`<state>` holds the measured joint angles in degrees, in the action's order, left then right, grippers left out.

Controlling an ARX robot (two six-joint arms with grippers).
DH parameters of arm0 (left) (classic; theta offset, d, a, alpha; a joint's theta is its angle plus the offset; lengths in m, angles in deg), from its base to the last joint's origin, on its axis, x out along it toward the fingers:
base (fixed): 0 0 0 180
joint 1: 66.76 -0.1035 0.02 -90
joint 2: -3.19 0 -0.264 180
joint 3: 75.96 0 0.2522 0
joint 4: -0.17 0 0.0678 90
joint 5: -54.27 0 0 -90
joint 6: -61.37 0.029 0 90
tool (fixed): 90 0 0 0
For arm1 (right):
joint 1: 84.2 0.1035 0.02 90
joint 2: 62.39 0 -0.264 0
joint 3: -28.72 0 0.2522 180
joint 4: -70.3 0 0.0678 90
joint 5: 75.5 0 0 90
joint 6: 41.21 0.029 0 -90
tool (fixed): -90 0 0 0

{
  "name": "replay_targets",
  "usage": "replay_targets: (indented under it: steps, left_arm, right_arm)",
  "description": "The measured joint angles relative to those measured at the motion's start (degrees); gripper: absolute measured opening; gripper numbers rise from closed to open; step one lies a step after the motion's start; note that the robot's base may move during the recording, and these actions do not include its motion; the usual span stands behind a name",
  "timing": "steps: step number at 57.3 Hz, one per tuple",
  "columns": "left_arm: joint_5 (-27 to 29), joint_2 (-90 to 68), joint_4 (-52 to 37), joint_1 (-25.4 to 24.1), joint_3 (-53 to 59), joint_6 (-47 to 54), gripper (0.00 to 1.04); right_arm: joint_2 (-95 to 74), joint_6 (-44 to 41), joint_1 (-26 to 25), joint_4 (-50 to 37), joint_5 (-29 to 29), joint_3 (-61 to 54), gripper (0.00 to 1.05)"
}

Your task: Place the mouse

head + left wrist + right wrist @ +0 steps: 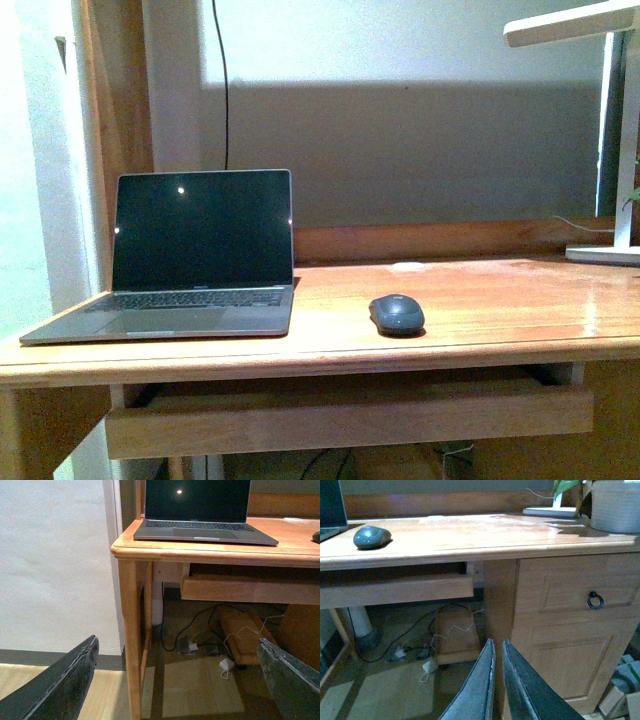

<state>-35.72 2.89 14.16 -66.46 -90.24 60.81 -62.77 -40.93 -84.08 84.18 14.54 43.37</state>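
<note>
The mouse (397, 313) sits on the wooden desk (480, 300), just right of the open laptop (190, 255), with a lamp (610, 130) at the far right. My left gripper (177, 680) hangs spread wide below the desk; my right gripper (497, 680) is nearly pressed together, empty.

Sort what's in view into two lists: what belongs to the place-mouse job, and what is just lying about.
Job:
- mouse, on the desk right of the laptop
- left gripper, open, below desk level
- right gripper, shut, empty, below desk level

Just there:
- laptop, open, screen dark
- lamp
- plant
- white pot
- cables on the floor
</note>
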Motion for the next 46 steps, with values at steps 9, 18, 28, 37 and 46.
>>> replay_targets:
  steps: [9, 18, 28, 37, 46]
  left_arm:
    - [0.0, 0.0, 0.0, 0.0, 0.0, 0.0, 0.97]
    - [0.0, 0.0, 0.0, 0.0, 0.0, 0.0, 0.97]
    - [0.0, 0.0, 0.0, 0.0, 0.0, 0.0, 0.97]
    - [0.0, 0.0, 0.0, 0.0, 0.0, 0.0, 0.97]
    - [0.0, 0.0, 0.0, 0.0, 0.0, 0.0, 0.97]
  right_arm:
    - [0.0, -0.1, 0.0, 0.0, 0.0, 0.0, 0.29]
    - [0.0, -0.1, 0.0, 0.0, 0.0, 0.0, 0.55]
    - [0.0, -0.1, 0.0, 0.0, 0.0, 0.0, 0.84]
    - [0.0, -0.2, 0.0, 0.0, 0.0, 0.0, 1.04]
    - [0.0, -0.1, 0.0, 0.0, 0.0, 0.0, 1.04]
